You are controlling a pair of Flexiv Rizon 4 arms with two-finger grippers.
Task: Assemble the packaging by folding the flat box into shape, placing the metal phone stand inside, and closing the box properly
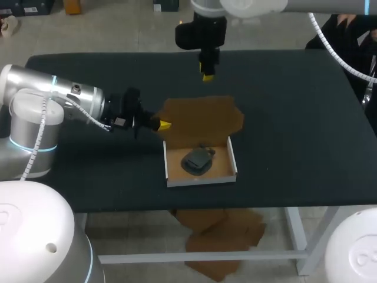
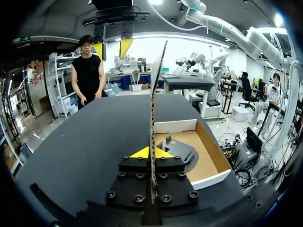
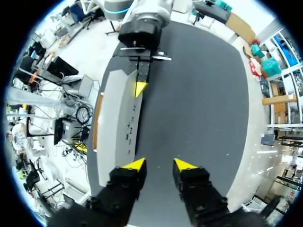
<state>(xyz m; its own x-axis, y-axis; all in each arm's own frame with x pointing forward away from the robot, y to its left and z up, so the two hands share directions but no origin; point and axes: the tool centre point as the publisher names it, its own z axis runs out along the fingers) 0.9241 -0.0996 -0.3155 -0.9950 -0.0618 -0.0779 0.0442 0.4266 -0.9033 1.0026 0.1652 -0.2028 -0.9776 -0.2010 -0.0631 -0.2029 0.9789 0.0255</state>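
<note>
left gripper (image 2: 150,152) pinches the raised lid (image 1: 200,117) edge-on (stand (image 1: 197,160) lies seemingly flat in tray (image 1: 200,180)); right gripper (image 3: 158,164) gapes.

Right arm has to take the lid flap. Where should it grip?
Pinch the lid flap at its free top edge, the end away from the left gripper, coming down from above. It stands raised and thin, so the right gripper, open now, should straddle it.

Dark table (image 1: 294,147) on a white frame
</note>
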